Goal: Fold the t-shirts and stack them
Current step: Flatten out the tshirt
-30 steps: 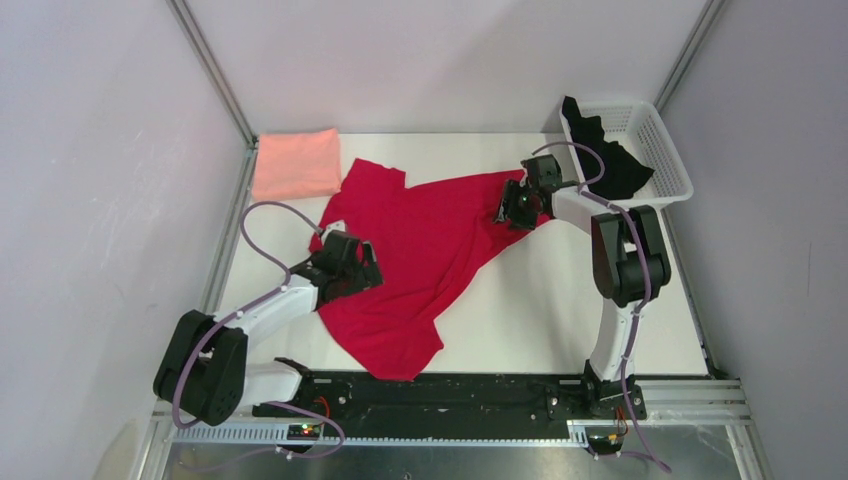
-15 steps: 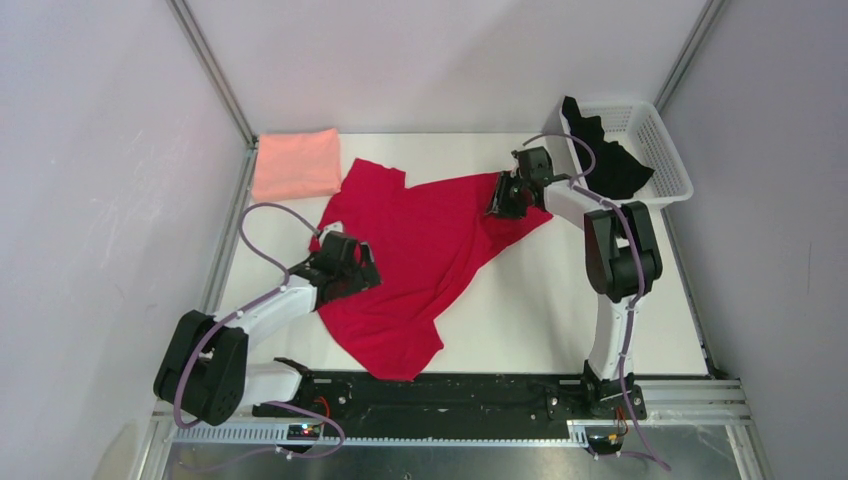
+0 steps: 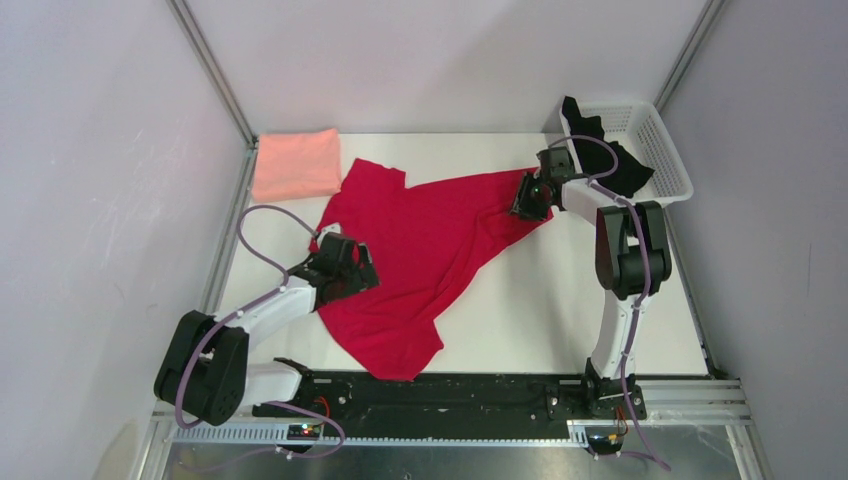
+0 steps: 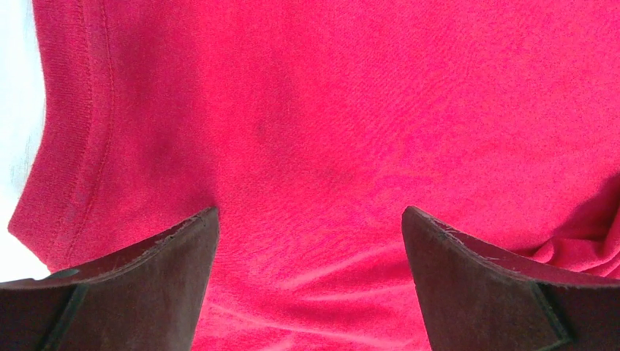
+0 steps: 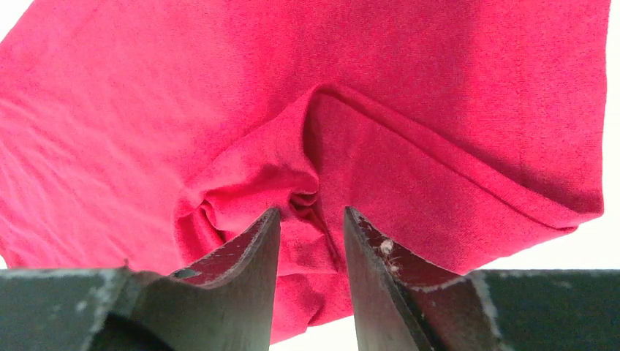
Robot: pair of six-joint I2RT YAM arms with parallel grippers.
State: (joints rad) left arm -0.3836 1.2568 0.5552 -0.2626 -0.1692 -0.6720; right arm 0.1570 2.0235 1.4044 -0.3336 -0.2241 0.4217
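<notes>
The bright red t-shirt [image 3: 420,250] lies spread and rumpled on the white table. My left gripper [image 3: 358,268] is open and hovers low over its left part; in the left wrist view [image 4: 311,219] red cloth [image 4: 329,110] fills the gap between the fingers and a hem lies to the left. My right gripper [image 3: 527,197] is at the shirt's far right corner, and in the right wrist view [image 5: 311,212] it is part open over a bunched fold of red cloth [image 5: 219,110]. The salmon-pink t-shirt [image 3: 296,163] lies folded at the far left. The black t-shirt [image 3: 612,160] hangs in the basket.
A white mesh basket [image 3: 672,160] stands at the far right corner, just behind my right gripper. Metal frame posts and grey walls close in the table on the left, right and back. The arm bases sit on a black rail along the near edge.
My right gripper first moved up and left, then right towards the basket, with the shirt's corner staying in place. The left gripper has hardly moved.
</notes>
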